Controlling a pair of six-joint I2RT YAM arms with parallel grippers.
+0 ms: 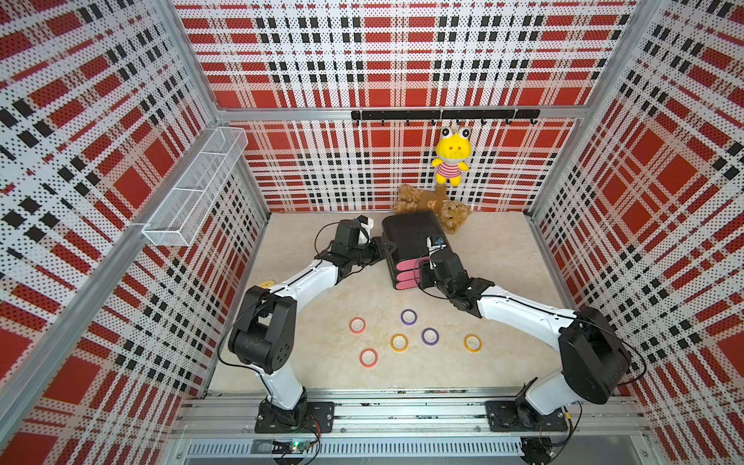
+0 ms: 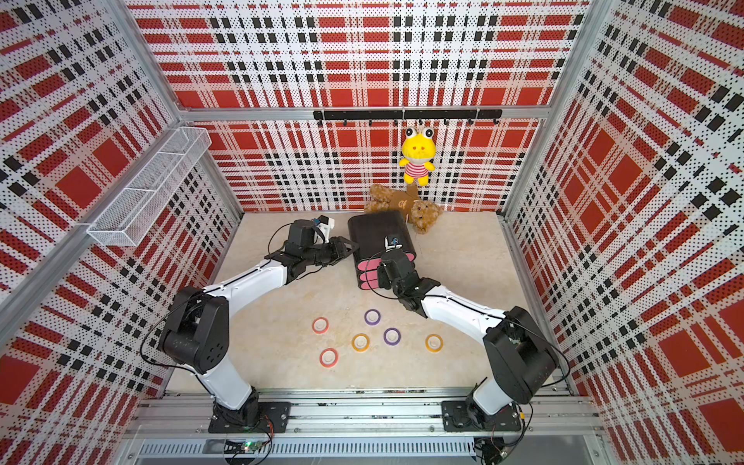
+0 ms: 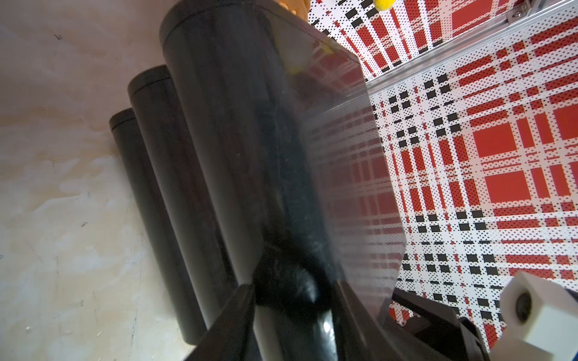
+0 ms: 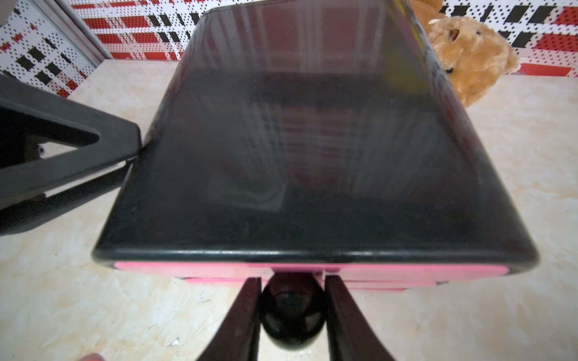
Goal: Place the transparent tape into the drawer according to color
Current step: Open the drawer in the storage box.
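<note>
In both top views the 6 tape rings (image 1: pixel 430 336) lie loose on the table (image 1: pixel 503 257) near the front: 2 red, 2 purple, 2 yellow. They are well apart from the black cabinet (image 1: pixel 410 233). Its 3 pink drawers (image 1: pixel 402 266) all sit pushed in, so nothing is sorted yet and their contents are hidden. The right gripper (image 1: pixel 422 274) is at the top drawer front, and the left gripper (image 1: pixel 382 249) meets the cabinet's side. In the left wrist view, the left jaws sit on either side of the cabinet's rounded upper edge, seemingly pinching it. In the right wrist view, the right jaws are clamped on the top drawer's black knob (image 4: pixel 292 312). The step in hand looks like opening that drawer. Next should be a straight pull outward while the left hold stops the cabinet sliding.
</note>
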